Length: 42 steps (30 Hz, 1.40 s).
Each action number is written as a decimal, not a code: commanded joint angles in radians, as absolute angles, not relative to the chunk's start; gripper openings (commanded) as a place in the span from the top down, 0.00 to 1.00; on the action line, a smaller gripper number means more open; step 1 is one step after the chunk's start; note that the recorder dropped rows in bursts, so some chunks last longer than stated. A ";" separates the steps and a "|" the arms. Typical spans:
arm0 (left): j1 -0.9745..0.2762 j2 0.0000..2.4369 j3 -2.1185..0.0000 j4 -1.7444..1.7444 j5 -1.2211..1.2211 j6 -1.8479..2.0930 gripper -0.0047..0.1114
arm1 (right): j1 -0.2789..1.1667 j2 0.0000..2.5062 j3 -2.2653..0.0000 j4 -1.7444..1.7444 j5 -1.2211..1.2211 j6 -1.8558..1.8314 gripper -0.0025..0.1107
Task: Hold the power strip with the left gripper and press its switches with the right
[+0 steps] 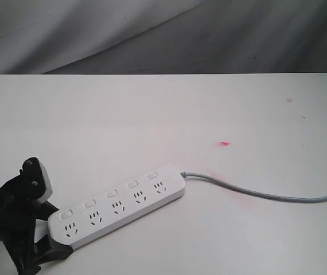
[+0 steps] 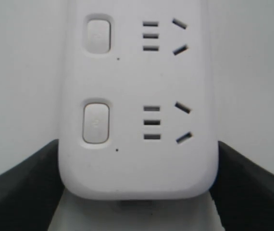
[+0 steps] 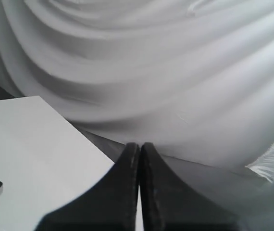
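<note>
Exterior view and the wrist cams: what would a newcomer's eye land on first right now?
The long white power strip lies diagonally on the white table, its near end clamped in the black left claw at lower left, grey cable trailing right. A small red spot marks the table beyond it. The right claw is shut, near the table's edge, facing draped cloth.

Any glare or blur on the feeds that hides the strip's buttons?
Exterior view: even light, no glare, but the long white plastic power strip has low contrast against the white table. Left wrist view: two small white rounded-rectangle buttons are sharp; the black left gripper has soft fingers at the frame edges. Right wrist view: the black right gripper is blurred, strip absent.
</note>
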<state>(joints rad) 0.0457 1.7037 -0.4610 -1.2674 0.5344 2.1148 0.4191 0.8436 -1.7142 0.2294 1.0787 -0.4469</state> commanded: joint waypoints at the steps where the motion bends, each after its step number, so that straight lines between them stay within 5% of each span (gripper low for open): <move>1: 0.042 1.724 -0.449 -1.245 0.523 2.093 0.40 | 0.418 0.843 -1.712 0.191 1.086 -0.434 0.98; 11: 0.042 1.724 -0.449 -1.245 0.523 2.093 0.40 | 0.418 0.843 -1.712 0.171 1.059 -0.434 0.98; 20: 0.042 1.724 -0.449 -1.245 0.523 2.093 0.40 | 0.352 0.821 -1.615 -0.095 1.018 -0.047 0.98; 42: 0.042 1.724 -0.449 -1.245 0.523 2.093 0.40 | -0.013 0.359 -0.526 -0.068 0.402 0.094 0.98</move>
<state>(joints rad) 0.0457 1.7037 -0.4610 -1.2674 0.5344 2.1148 0.0175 0.4239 -0.6251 -0.0794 0.4603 0.0820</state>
